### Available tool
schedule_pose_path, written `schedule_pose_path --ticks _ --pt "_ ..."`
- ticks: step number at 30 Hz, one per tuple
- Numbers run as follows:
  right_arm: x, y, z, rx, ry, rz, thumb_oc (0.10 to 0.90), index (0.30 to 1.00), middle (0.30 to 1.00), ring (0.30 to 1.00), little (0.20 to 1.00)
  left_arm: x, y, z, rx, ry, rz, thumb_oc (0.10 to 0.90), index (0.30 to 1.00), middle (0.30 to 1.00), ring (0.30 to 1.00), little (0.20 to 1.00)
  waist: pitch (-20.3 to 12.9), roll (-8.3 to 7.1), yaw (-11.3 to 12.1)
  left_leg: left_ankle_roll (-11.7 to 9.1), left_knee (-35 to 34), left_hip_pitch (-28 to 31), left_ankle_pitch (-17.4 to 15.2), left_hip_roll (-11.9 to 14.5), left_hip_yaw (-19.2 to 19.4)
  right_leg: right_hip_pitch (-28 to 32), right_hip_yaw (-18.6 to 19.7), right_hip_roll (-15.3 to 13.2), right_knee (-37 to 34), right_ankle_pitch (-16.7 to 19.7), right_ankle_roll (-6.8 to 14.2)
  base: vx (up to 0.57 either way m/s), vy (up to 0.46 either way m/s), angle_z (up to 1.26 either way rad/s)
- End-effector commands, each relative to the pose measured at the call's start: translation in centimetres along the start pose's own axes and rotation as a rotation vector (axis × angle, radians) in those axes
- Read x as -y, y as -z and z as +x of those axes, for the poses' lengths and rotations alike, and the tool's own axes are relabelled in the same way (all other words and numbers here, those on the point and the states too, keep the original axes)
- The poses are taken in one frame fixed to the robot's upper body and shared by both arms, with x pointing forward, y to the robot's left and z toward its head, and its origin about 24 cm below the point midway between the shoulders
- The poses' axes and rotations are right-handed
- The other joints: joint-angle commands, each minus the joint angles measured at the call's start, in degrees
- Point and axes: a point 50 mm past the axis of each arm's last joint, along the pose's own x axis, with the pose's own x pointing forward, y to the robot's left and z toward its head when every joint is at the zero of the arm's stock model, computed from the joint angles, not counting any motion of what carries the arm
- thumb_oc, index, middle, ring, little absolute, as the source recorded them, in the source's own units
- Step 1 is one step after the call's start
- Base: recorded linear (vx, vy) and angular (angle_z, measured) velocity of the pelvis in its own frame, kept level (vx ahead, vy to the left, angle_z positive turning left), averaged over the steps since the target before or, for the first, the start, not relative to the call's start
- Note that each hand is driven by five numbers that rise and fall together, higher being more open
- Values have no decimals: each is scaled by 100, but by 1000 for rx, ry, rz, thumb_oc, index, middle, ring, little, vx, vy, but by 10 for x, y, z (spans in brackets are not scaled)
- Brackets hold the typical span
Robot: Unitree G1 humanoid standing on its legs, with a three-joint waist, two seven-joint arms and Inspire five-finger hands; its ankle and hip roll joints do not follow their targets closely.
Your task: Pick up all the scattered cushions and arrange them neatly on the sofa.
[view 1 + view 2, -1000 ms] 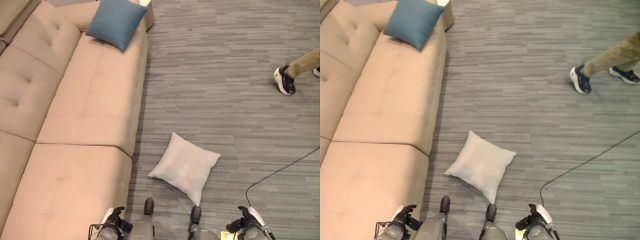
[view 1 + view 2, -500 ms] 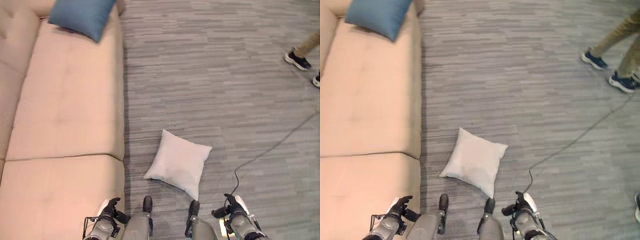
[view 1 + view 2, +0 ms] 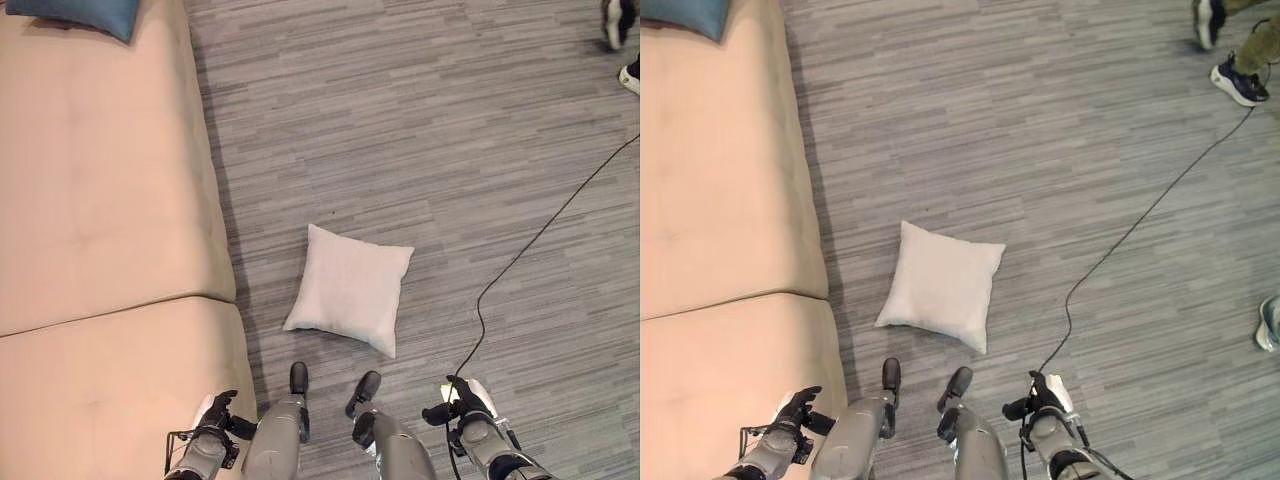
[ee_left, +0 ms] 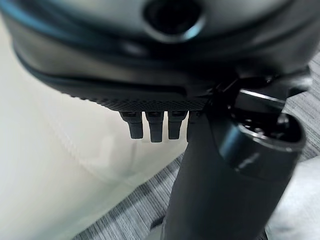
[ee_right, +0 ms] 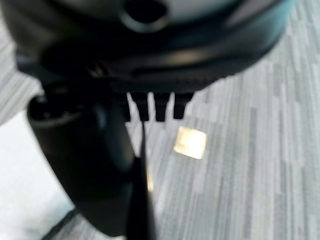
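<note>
White cushion (image 3: 348, 289) lies flat on floor (image 3: 450, 150) beside sofa (image 3: 100, 200), just ahead. My left hand (image 3: 214, 420) and right hand (image 3: 462, 408) hang relaxed, empty; not reaching yet.

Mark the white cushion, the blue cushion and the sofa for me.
white cushion (image 3: 350, 289), left eye view, middle of its top face
blue cushion (image 3: 75, 13), left eye view, visible lower part
sofa (image 3: 100, 180), left eye view, bare seat
</note>
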Motion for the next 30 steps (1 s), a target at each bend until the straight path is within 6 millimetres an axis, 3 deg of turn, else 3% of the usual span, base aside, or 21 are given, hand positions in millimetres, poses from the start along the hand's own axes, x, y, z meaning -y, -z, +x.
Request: schedule_pose_path --ticks 1,3,6,11,13,18,19,23,24,27,30 --pt "36 14 3 -13 127 -24 800 900 900 900 900 7 -6 -1 30 2 -44 800 900 900 900 900 30 101 43 -431 342 -476 -298 -130 -958 404 262 -42 -11 -618 448 109 33 -23" --pt "39 24 2 -43 133 -28 800 900 900 900 900 8 -7 -2 39 9 -39 800 900 900 900 900 -39 128 34 -416 -201 -382 -198 12 -1034 495 308 -16 -23 -652 524 154 86 -12" --pt "41 23 2 -40 142 -18 800 900 900 900 900 6 -12 -1 53 4 -28 800 900 900 900 900 -54 134 3 -382 -273 -435 -20 -54 -1066 375 320 -112 58 -501 548 43 134 -6" --pt "41 19 3 -31 139 -23 800 900 900 900 900 4 -13 0 59 1 -24 800 900 900 900 900 -65 108 -18 -329 -297 -413 -38 -128 -1092 283 476 -177 196 -468 584 33 88 -26" --pt "38 5 5 18 120 -52 800 900 900 900 900 -7 -28 3 115 -35 -27 800 900 900 900 900 27 94 13 -169 -280 -341 -121 -210 -900 108 628 -289 448 -423 642 80 161 6" --pt "47 -17 9 77 147 -44 800 900 900 900 900 -17 -42 5 162 -71 -56 800 900 900 900 900 246 125 19 -154 -46 -484 -322 -205 -772 -156 737 -323 775 -624 635 1 1 -23" --pt "55 -35 12 128 174 -36 800 900 900 900 900 -24 -57 6 209 -89 -72 800 900 900 900 900 419 142 -7 -156 192 -779 -327 -197 -735 -430 710 -365 1007 -675 610 -96 -18 -3" --pt "82 -83 10 287 266 18 800 900 900 900 900 -54 -94 5 343 -169 -119 800 900 900 900 900 453 125 -144 -147 676 -1760 -322 -100 -718 -1411 689 -400 1558 -776 554 -105 -18 4" --pt "82 -84 10 288 266 19 800 900 900 900 900 -54 -95 5 344 -169 -119 800 900 900 900 900 453 121 -144 -147 690 -1778 -326 -101 -716 -1430 692 -403 1572 -781 553 -61 -5 0" --pt "99 -110 9 355 312 62 800 900 900 900 900 -72 -117 4 403 -209 -120 800 900 900 900 900 453 87 -213 -139 831 -2211 -295 -34 -708 -1841 689 -375 1651 -734 561 -48 -9 -9" --pt "98 -130 4 428 284 78 800 900 900 900 900 -80 -134 0 463 -230 -132 800 900 900 900 900 453 2 -296 -148 654 -2179 -203 38 -715 -1863 665 -322 1524 -679 569 18 -31 -12"
